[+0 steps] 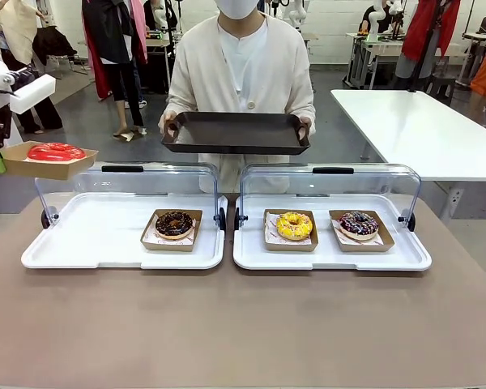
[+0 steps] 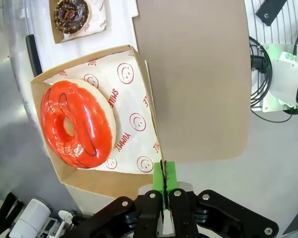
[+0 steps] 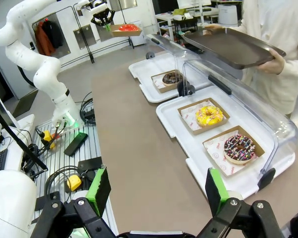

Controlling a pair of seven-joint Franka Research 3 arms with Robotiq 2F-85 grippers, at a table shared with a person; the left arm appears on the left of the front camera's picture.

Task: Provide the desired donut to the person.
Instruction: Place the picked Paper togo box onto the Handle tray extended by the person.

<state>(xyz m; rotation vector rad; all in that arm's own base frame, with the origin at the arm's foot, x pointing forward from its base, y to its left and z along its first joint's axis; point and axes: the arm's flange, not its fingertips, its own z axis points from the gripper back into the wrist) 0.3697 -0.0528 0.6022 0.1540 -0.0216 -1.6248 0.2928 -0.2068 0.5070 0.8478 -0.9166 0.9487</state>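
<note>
A red-glazed donut (image 2: 77,124) lies on printed paper in a cardboard tray (image 2: 139,64). My left gripper (image 2: 163,171) is shut on that tray's rim and holds it in the air. In the front view the red donut (image 1: 55,151) hangs at the far left, above and left of the left display tray. The person (image 1: 243,65) stands across the table, both hands holding out a dark serving tray (image 1: 235,132). My right gripper (image 3: 158,193) is open, high up near the table's edge, with nothing between its fingers (image 3: 99,191).
Two white display trays (image 1: 105,243) have their clear lids (image 1: 328,182) raised. The left one holds a chocolate donut (image 1: 174,224); the right one a yellow donut (image 1: 294,225) and a sprinkled donut (image 1: 358,224). The brown tabletop (image 1: 243,324) lies bare in front.
</note>
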